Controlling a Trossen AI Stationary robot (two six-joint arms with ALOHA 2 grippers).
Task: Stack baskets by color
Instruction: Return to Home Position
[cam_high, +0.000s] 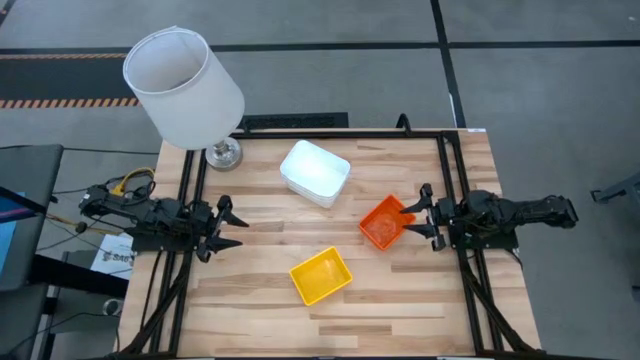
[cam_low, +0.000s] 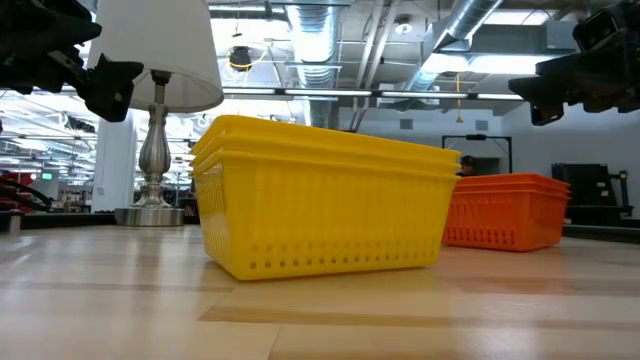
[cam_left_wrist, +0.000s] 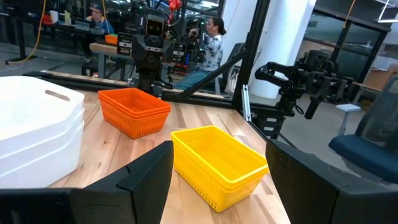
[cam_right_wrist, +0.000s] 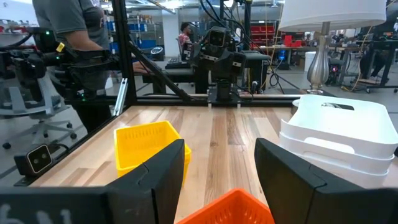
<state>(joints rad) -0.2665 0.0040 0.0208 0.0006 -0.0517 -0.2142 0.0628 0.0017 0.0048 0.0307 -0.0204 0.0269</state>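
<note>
Three stacks of baskets stand on the wooden table (cam_high: 250, 320). The white stack (cam_high: 315, 172) is at the far middle, the orange stack (cam_high: 386, 221) at the right, and the yellow stack (cam_high: 321, 275) nearer the front. The low view shows the yellow stack (cam_low: 320, 200) in front and the orange stack (cam_low: 505, 210) behind it to the right. My left gripper (cam_high: 228, 228) hovers open at the table's left edge and points level toward the right. My right gripper (cam_high: 420, 215) hovers open at the right edge, above the orange stack's corner (cam_right_wrist: 230, 208), and touches nothing.
A lamp with a large white shade (cam_high: 185, 90) stands on its metal foot (cam_high: 224, 153) at the far left corner. A black frame (cam_high: 445, 140) runs along the table's edges. People sit and stand in the room beyond. Bare wood lies between the stacks.
</note>
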